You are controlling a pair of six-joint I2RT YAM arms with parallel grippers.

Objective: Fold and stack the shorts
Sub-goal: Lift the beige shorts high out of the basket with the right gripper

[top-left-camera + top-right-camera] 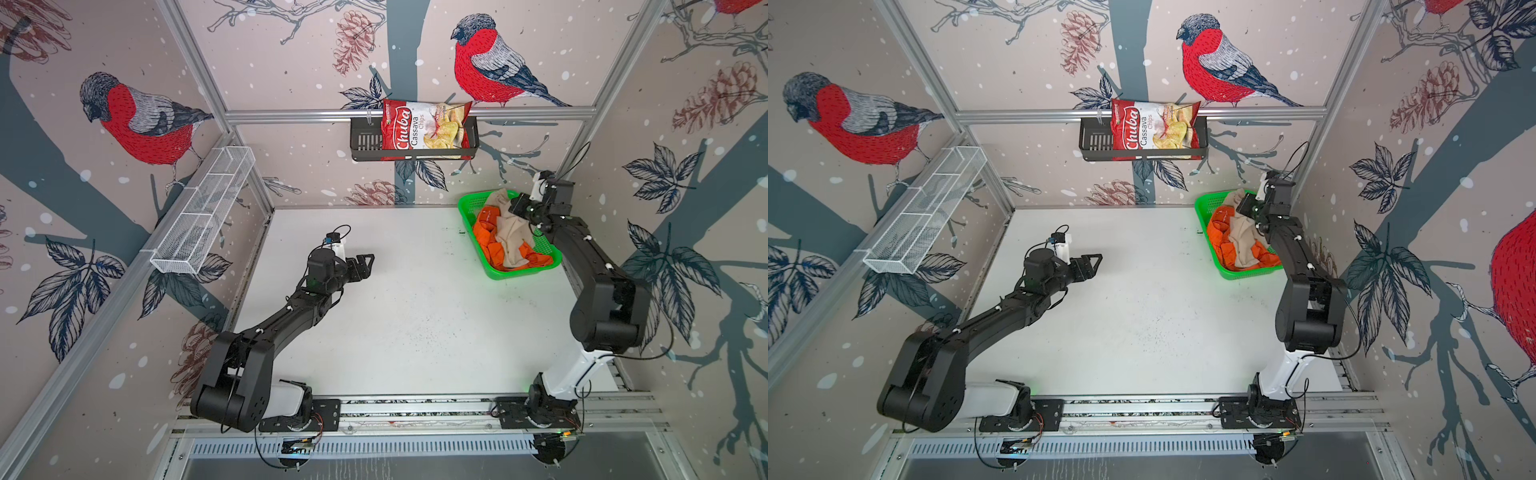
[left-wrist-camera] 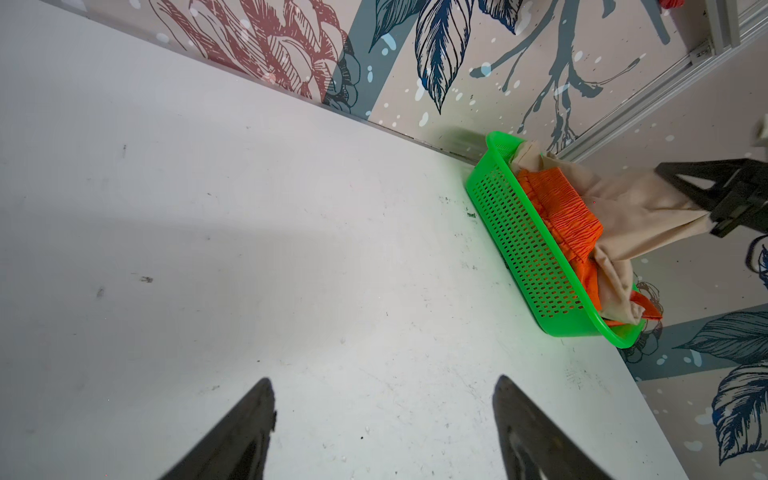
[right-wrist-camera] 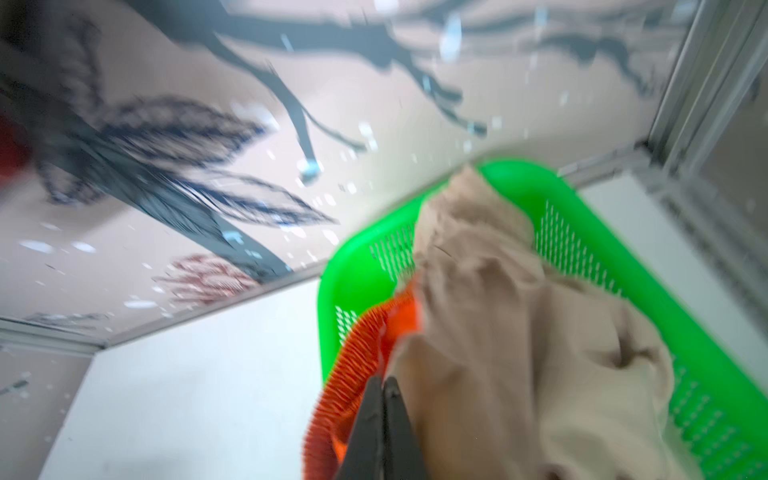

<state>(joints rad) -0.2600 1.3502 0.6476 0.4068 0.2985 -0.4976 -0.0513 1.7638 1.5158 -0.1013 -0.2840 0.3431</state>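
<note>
Both pairs of shorts lie bunched in a green mesh basket [image 1: 512,275] [image 1: 1246,274] at the table's far right. The beige shorts [image 1: 513,235] [image 1: 1246,239] [image 2: 636,203] [image 3: 498,311] lie on top of the orange shorts [image 1: 490,247] [image 1: 1219,235] [image 2: 557,199] [image 3: 361,345]. My right gripper [image 1: 516,205] [image 1: 1241,203] [image 3: 383,380] is over the basket, shut on the beige shorts. The cloth stretches up to it in the left wrist view. My left gripper [image 1: 370,259] [image 1: 1098,259] [image 2: 384,382] hangs open above bare table on the left, holding nothing.
A black wall shelf [image 1: 365,143] on the back rail holds a red chips bag [image 1: 424,129]. A white wire rack [image 1: 203,212] hangs on the left wall. The basket [image 2: 519,245] [image 3: 602,232] stands close to the back wall and right frame post.
</note>
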